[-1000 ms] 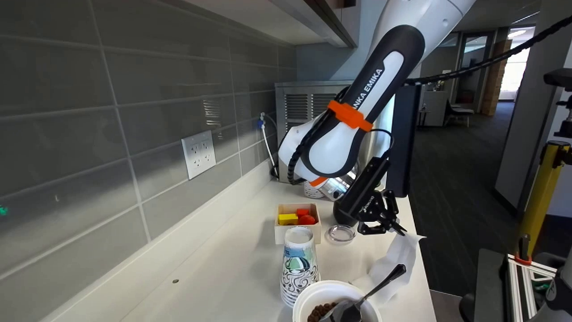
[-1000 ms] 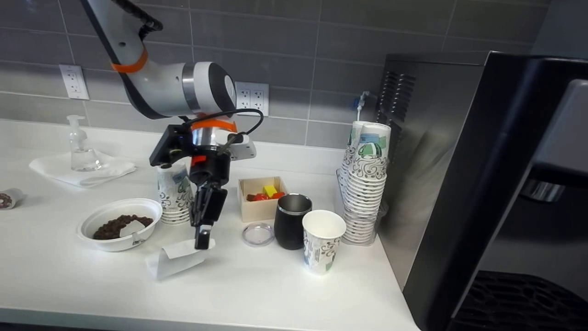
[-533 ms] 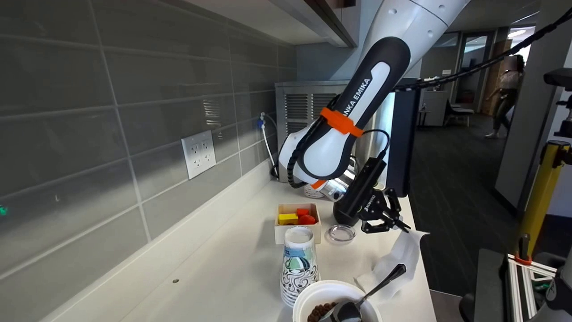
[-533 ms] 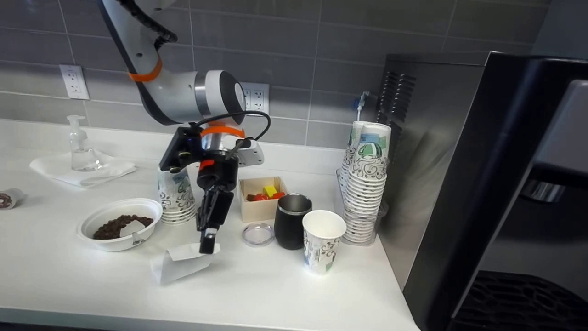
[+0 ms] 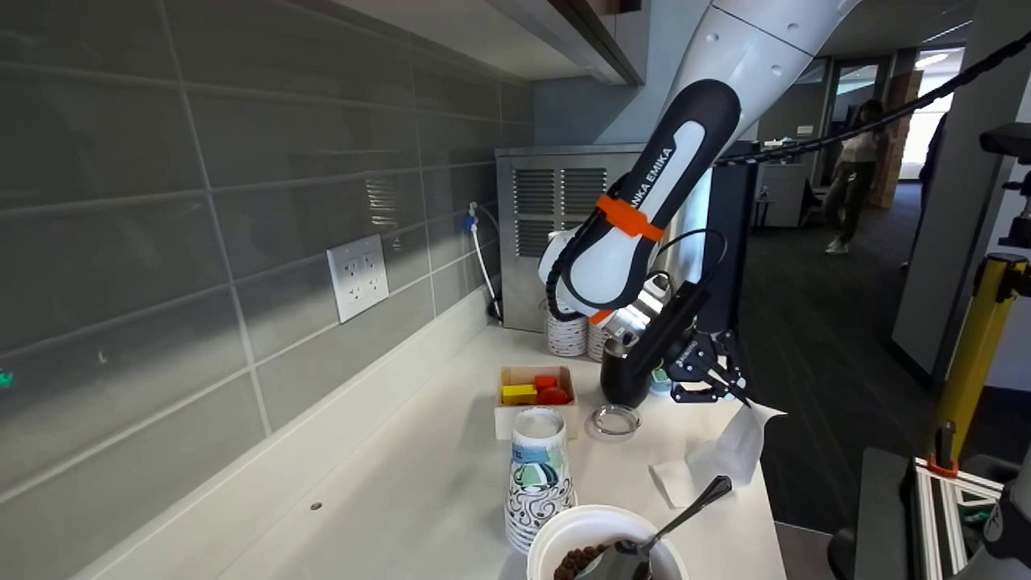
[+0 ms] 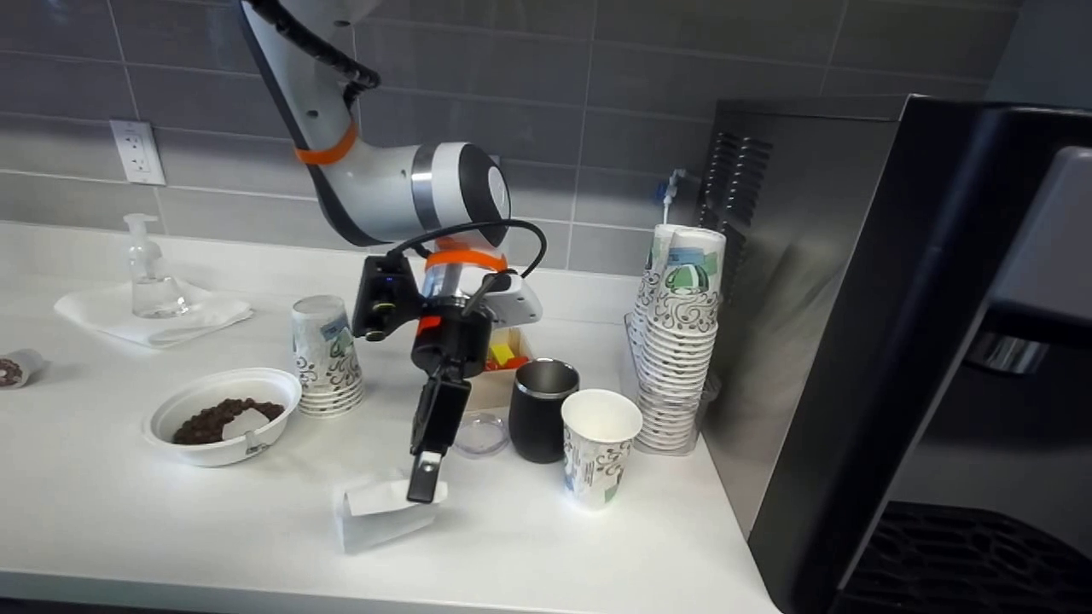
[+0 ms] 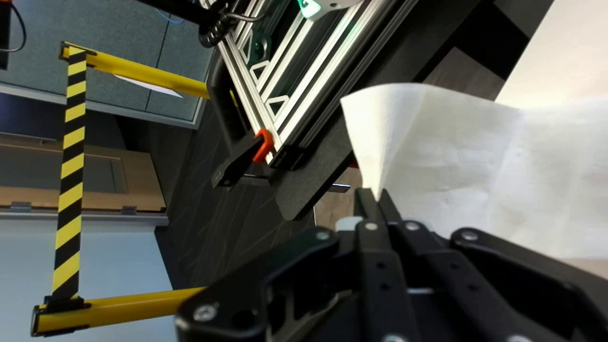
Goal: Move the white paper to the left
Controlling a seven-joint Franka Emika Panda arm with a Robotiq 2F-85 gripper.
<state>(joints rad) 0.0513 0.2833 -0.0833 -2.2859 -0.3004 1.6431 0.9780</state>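
The white paper (image 5: 736, 451) is thin, creased and bent. It is partly lifted above the white counter, and its lower part rests there, near the front edge. It also shows in an exterior view (image 6: 384, 522) and fills the right side of the wrist view (image 7: 456, 161). My gripper (image 7: 375, 197) is shut on an upper edge of the paper, which is pinched between the two fingertips. The gripper also shows in both exterior views (image 5: 745, 400) (image 6: 424, 490), tilted, above the paper. The pinched part of the paper is hidden by the fingertips.
A white bowl (image 6: 162, 435) with a dark spoon (image 5: 694, 509) stands near the paper. Around are a cup stack (image 6: 328, 358), wooden box (image 6: 490, 392), clear lid (image 6: 482, 435), black tumbler (image 6: 537, 426), paper cup (image 6: 601, 456), tall cup stacks (image 6: 678, 367) and a steel appliance (image 6: 802, 298).
My gripper and the paper have moved away from the bowl, towards the tumbler and appliance, and closer to the counter's front edge. A person has appeared in the background.
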